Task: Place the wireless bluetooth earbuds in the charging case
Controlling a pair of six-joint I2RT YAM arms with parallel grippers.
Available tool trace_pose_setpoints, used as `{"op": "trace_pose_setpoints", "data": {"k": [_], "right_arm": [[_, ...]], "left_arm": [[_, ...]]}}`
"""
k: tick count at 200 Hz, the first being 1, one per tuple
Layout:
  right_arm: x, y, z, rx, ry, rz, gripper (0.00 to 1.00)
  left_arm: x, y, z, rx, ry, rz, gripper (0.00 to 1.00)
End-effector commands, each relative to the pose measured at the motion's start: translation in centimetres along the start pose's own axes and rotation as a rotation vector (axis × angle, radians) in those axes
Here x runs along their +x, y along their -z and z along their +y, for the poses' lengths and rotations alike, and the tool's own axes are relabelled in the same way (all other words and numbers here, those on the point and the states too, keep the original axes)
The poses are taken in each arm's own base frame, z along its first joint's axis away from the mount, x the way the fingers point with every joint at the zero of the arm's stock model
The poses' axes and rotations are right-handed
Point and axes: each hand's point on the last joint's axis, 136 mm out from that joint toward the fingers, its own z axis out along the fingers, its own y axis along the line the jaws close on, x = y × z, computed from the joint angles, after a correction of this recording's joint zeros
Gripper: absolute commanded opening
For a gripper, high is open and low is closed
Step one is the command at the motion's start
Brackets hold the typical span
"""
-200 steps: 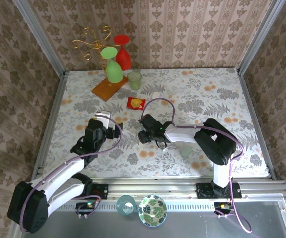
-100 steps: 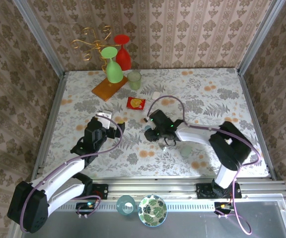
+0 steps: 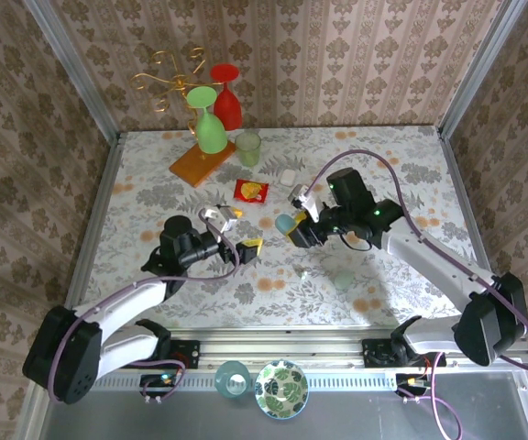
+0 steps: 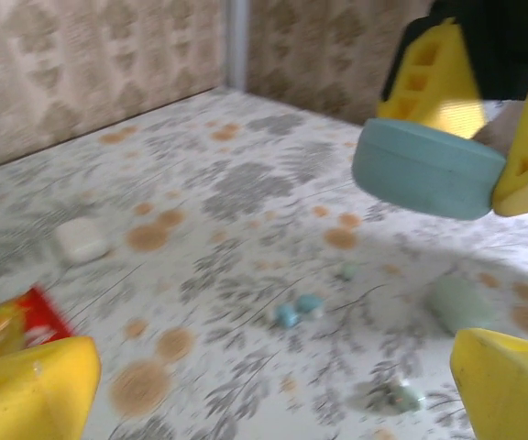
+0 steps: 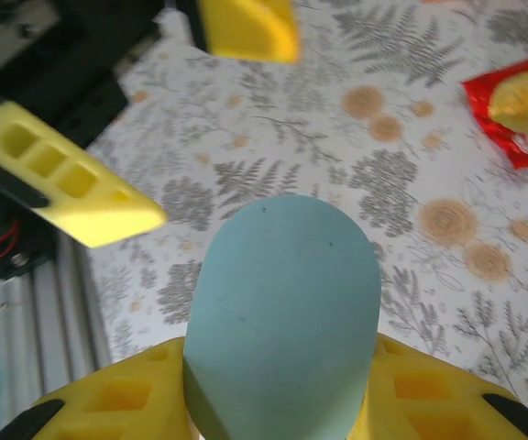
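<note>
The floral-print tabletop (image 3: 383, 174), walled in brown damask paper (image 3: 337, 55), carries the two earbuds (image 4: 309, 303), lying loose side by side. The right gripper (image 3: 298, 224) clamps the charging case (image 5: 282, 312) (lid closed) clear of the table. The left gripper (image 3: 244, 229) gapes wide nearby, holding nothing.

Bright, even light with soft shadows; both wrist views blurred

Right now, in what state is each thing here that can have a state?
light blue oval plastic charging case: closed, held clear of the floral table.
two tiny pale blue plastic earbuds: loose on the table, side by side, outside the case.
right pincer: shut on the case.
left pincer: open, empty.
</note>
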Motion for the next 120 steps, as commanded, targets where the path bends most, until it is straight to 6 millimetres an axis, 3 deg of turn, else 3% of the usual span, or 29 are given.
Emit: {"op": "trace_pose_setpoints", "data": {"k": [1, 61, 120], "right_arm": [[-0.1, 1.6, 3.3, -0.147, 0.061, 0.010, 0.23], [-1.0, 2.4, 5.7, -0.234, 0.131, 0.011, 0.21], [-1.5, 2.3, 6.4, -0.269, 0.177, 0.032, 0.19]], "left_arm": [[-3.9, -0.1, -4.1, 0.264, -0.062, -0.119, 0.97], [-4.9, -0.5, -8.0, 0.511, -0.047, -0.128, 0.89], [-5.1, -0.2, -9.7, 0.599, -0.041, -0.105, 0.79]]}}
